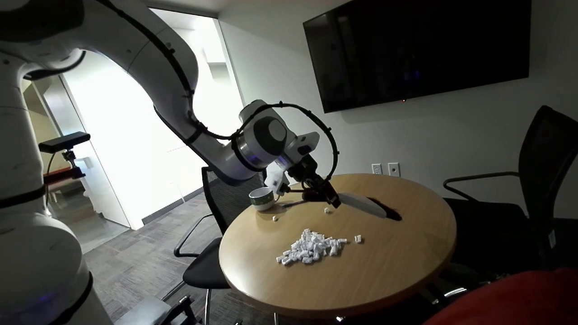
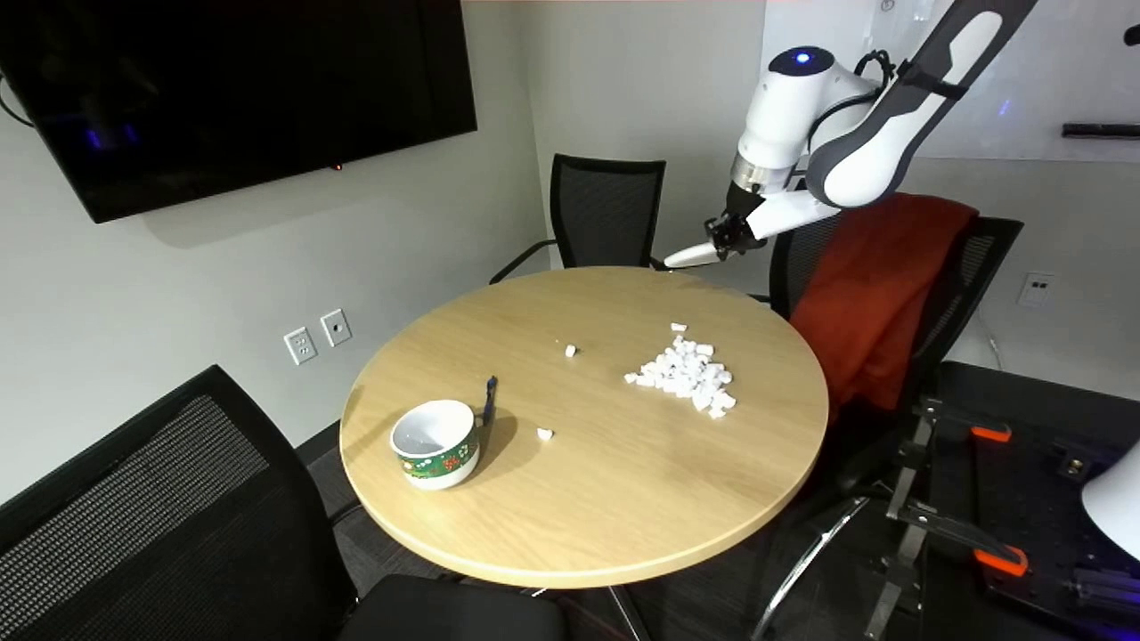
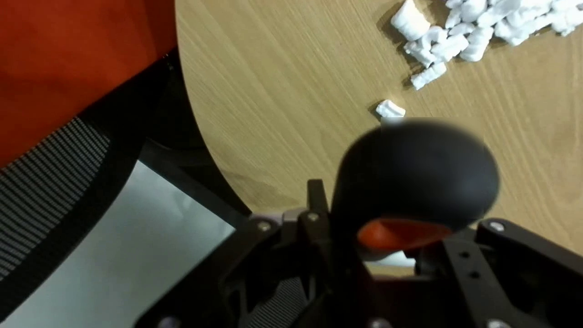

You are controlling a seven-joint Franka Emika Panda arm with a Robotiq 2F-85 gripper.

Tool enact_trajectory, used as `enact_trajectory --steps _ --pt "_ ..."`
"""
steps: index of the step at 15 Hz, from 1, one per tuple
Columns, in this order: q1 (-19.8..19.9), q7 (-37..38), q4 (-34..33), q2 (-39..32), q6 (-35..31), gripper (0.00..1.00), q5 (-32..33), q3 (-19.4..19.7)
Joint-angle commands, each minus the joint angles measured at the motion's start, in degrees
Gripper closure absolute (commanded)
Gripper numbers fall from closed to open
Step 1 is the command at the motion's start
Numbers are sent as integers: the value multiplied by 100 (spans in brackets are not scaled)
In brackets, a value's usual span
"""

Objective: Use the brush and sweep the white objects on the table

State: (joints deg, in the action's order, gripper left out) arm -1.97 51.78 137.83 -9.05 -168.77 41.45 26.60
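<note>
The brush has a long white body with dark bristles in an exterior view; its white part also shows in an exterior view. In the wrist view its black and red handle sticks up between the fingers. My gripper is shut on the handle and holds the brush above the far part of the table; it also shows in an exterior view. The white objects lie in a loose pile on the table, partly seen in the wrist view. A few single white pieces lie apart.
A white bowl with a green patterned band stands near the edge of the round table. A thin blue object lies beside it. Black chairs surround the table. A red cloth hangs over one chair.
</note>
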Motion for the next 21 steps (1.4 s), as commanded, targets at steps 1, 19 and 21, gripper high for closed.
enact_trajectory --steps 1,19,21 --pt "56 202 13 -247 -331 86 -463 -169" --pt "1896 -4301 656 -217 -502 86 -5077 -3220" --pt "2174 -4294 780 -33 -570 86 -4895 -3434"
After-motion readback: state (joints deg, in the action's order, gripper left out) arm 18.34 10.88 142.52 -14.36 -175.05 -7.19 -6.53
